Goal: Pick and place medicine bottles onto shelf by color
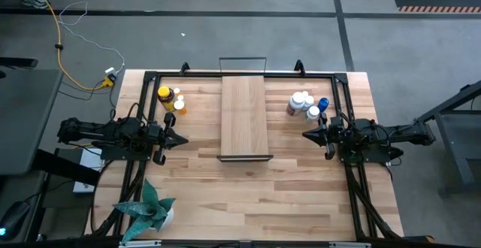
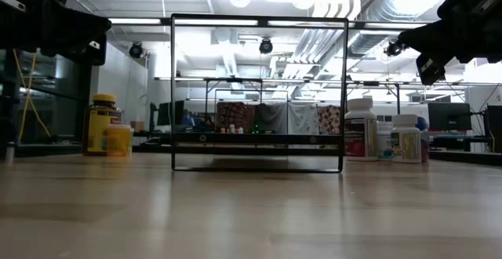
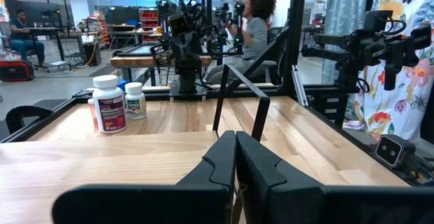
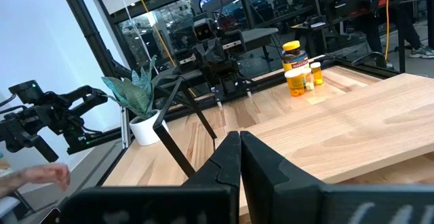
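Shelf: the shelf [image 1: 243, 116] lies at the table's centre, long axis running 12 to 6; nothing stands on its board.
Amber group: an amber bottle [image 1: 164, 96] with yellow cap stands at about 10 o'clock from the shelf, with tiny orange bottles [image 1: 179, 104] just beside it, all upright on the table [image 1: 301, 188].
White group: white bottles [image 1: 302, 103] cluster at about 2 o'clock from the shelf, with a blue-capped bottle [image 1: 323, 104] on their outer side.
Contents: no bottle's inside can be made out.
Left gripper: the left gripper [image 1: 180, 139] hovers at 9 o'clock from the shelf, fingers pressed together, holding nothing.
Right gripper: the right gripper [image 1: 307, 134] hovers at 3 o'clock from the shelf, fingers closed together, empty.
Plant: a potted plant [image 1: 150, 210] sits near the table's 7 o'clock corner.
Low view only: the shelf's black end frame [image 2: 259, 93] stands upright; both arms hang well above the tabletop.
Left wrist view only: labels on two white bottles, and a seated person [image 3: 252, 27] in the room beyond.
Right wrist view only: the amber group and the plant seen side-on past the left arm.
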